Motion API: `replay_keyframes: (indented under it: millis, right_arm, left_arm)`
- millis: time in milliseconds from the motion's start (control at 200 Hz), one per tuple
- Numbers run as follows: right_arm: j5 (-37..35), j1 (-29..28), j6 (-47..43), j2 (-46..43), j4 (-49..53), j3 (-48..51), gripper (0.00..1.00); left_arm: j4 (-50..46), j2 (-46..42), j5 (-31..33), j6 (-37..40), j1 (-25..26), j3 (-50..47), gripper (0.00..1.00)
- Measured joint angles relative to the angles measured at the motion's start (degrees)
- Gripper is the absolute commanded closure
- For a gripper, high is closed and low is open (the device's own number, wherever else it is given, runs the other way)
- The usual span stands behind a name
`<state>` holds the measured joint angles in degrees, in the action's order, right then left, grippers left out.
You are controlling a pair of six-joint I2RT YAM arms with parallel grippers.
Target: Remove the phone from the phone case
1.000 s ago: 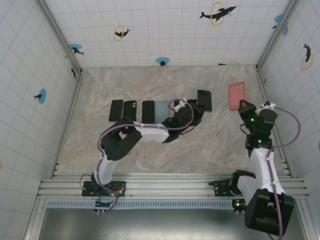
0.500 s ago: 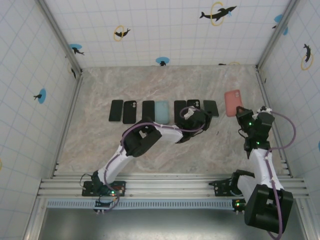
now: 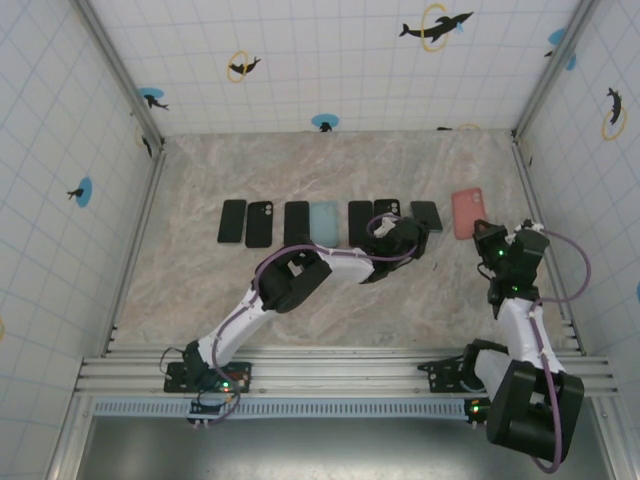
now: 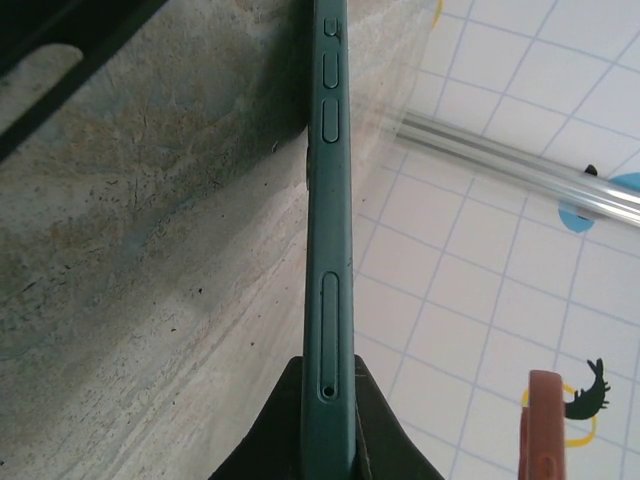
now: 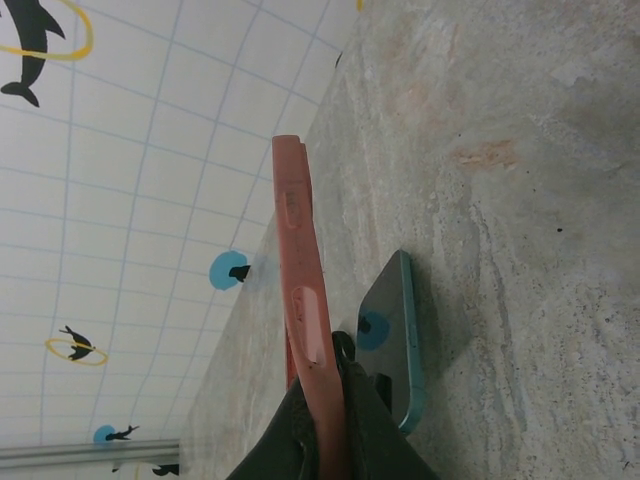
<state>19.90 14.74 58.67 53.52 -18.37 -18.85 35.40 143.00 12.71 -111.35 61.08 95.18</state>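
The phone (image 4: 327, 250), dark teal, shows edge-on in the left wrist view, its lower end pinched between the left gripper's (image 4: 328, 440) jaws, which are pressed onto its two flat faces. The salmon case (image 5: 300, 290) is clamped the same way by the right gripper (image 5: 320, 410), thin wall between closed jaws. From above, the two sit side by side at the right end of a row of dark slabs on the table (image 3: 200, 280), close but apart, so the phone looks already free of the case. Whether either rests on the marble or hangs just over it I cannot tell. The phone is likely stiff, dense and slick-faced, with glass that would not forgive a drop. It is best gripped across the flat faces near one end, clear of the side buttons. The case is probably light, bendy and grippy. A pinch on its rim will hold, though it may flex.
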Motion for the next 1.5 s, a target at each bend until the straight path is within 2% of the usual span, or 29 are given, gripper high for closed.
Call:
replay_keyframes:
  millis: [85, 165, 390, 846, 1051, 1496]
  right_arm:
    - [0.0, 0.0, 0.1, 0.8, -0.4, 0.9, 1.0]
    - [0.1, 0.2, 0.4, 2.4, -1.5, 1.9, 1.0]
    - [0.3, 0.6, 0.6, 6.6, -3.6, 2.7, 1.0]
    - [-0.4, 0.6, 1.1, 9.9, -6.6, 3.0, 1.0]
    - [-0.5, 0.6, 0.4, 12.7, -7.3, 3.0, 1.0]
    - [0.2, 0.8, -2.2, 21.0, -10.4, 2.1, 1.0]
  left_arm:
    - [0.1, 0.0, 0.0, -0.4, 0.0, 0.1, 0.89]
    - [0.0, 0.5, -0.6, -1.0, 0.0, 0.8, 0.76]
    - [-2.1, 0.9, -3.7, -2.1, 0.1, 1.0, 0.67]
    - [-2.9, -0.6, -9.2, -6.2, 0.4, -0.7, 0.4]
    - [-2.8, -3.5, -10.8, -7.0, 1.0, -5.2, 0.38]
    - [-0.2, -4.2, -13.8, -7.0, 1.3, -6.2, 0.35]
